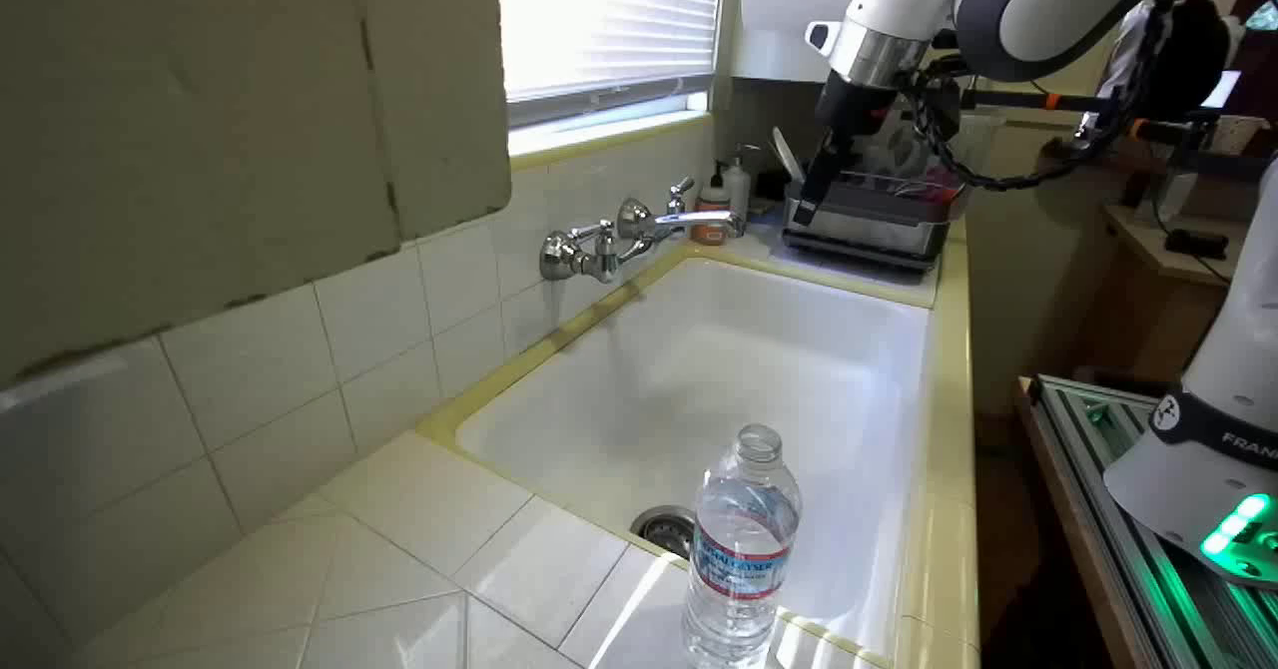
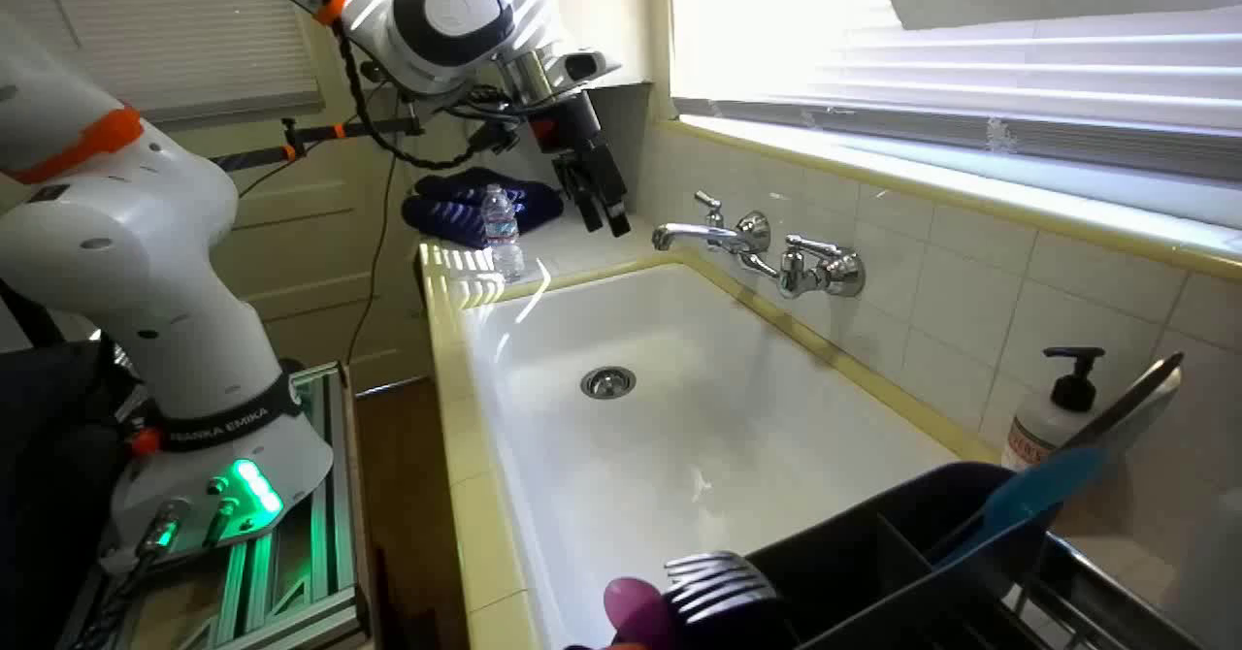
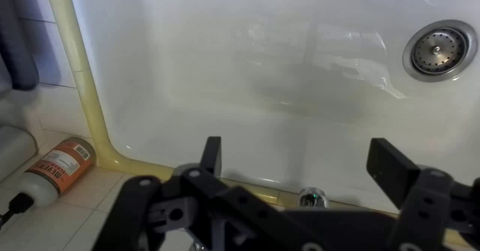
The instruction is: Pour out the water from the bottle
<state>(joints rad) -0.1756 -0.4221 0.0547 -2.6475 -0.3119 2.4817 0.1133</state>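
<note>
Bottle [image 1: 741, 559] stands upright on the bench [image 1: 399, 579], just beside the sink [image 1: 799, 349]; both exterior views show it, and the wrist view leaves it out. A dark blue bundle [image 2: 454, 207] behind it turns up in an exterior view only. The drain [image 1: 662, 529], partly hidden in an exterior view, I see whole in the wrist view. The claw [image 3: 294, 161] hangs in the air near the tap [image 3: 313, 197], spread wide, holding and touching nothing, well apart from the bottle.

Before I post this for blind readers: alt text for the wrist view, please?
Open, empty jaws above a white sink, a drain strainer at upper right. A Meyer's pump bottle stands at lower left, a faucet spout low, right of centre.
</note>
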